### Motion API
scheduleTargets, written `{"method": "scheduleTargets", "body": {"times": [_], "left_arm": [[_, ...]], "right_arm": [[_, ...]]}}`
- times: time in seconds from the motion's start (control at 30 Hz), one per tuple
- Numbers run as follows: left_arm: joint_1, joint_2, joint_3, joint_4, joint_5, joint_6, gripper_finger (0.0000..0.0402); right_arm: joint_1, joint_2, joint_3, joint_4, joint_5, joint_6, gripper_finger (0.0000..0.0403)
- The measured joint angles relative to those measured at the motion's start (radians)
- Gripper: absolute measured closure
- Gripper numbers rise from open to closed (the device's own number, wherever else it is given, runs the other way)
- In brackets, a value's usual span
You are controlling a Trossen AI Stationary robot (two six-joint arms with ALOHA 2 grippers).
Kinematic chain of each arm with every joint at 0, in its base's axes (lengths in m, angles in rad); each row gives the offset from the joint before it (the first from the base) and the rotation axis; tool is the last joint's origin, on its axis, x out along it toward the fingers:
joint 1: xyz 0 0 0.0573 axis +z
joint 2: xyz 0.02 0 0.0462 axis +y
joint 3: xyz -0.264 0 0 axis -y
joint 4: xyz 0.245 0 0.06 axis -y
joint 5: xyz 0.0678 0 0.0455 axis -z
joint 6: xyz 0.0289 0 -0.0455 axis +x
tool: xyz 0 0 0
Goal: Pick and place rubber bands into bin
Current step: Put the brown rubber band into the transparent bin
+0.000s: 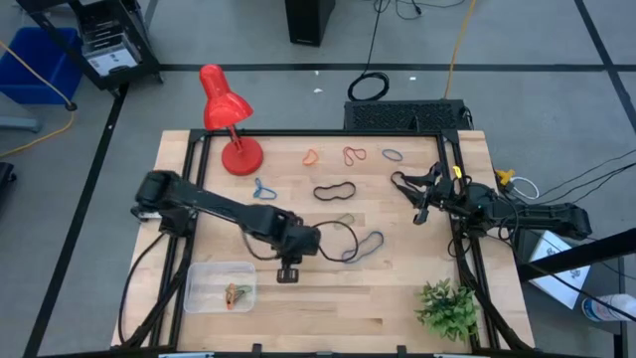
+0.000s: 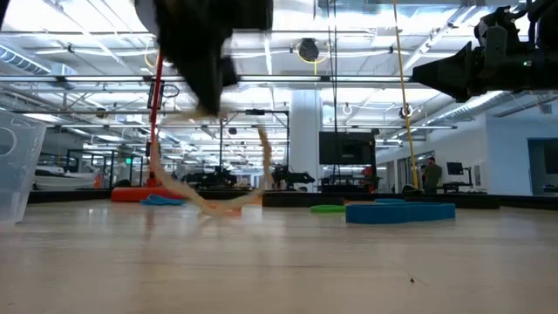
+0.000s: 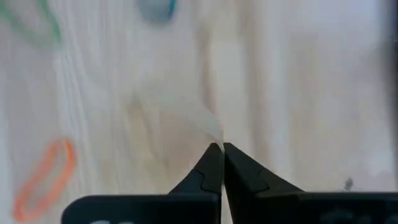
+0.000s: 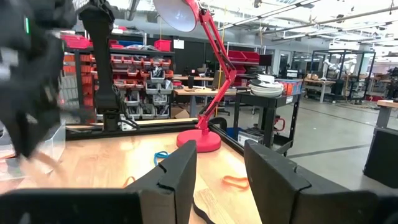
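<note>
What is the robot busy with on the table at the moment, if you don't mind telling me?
The left gripper is pinched shut on a tan rubber band, which dangles from it above the middle of the table. The clear bin sits at the table's front left and already holds a couple of bands. Others, such as a black band and an orange band, lie loose on the wood. The right gripper waits open at the right side, holding nothing.

A pale wooden desk (image 1: 397, 298) with a black frame carries a red metal desk lamp (image 1: 227, 117) at its far left and a small green leafy plant (image 1: 446, 308) at its near right corner. A blue plastic crate (image 1: 38, 63) sits on the grey floor, far left.
</note>
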Motion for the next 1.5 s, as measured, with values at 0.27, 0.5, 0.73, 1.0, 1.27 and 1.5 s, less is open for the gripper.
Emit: {"method": "scheduleTargets", "body": {"times": [0.27,0.5,0.73,1.0,1.27,1.5], "left_arm": [[-0.052,-0.196,0.001,0.294,-0.057,0.127,0.0396],[-0.095,-0.271,0.003,0.361,-0.237,0.164,0.0394],[-0.159,-0.286,0.003,0.238,-0.277,0.096,0.0396],[-0.263,-0.296,0.002,-0.06,-0.252,-0.405,0.0398],[-0.363,-0.298,0.002,-0.289,-0.209,-0.825,0.0396],[-0.466,-0.298,0.002,-0.454,-0.178,-1.135,0.0396]], "right_arm": [[0.0,0.001,0.0,0.001,0.0,0.005,0.0273],[0.0,0.001,0.0,0.001,0.0,0.007,0.0273],[0.0,0.001,0.0,0.0,0.0,0.007,0.0273],[0.0,0.001,0.0,0.001,0.0,0.006,0.0273],[0.0,0.001,0.0,0.001,0.0,0.006,0.0273],[0.0,0.001,0.0,0.001,0.0,0.007,0.0273]]}}
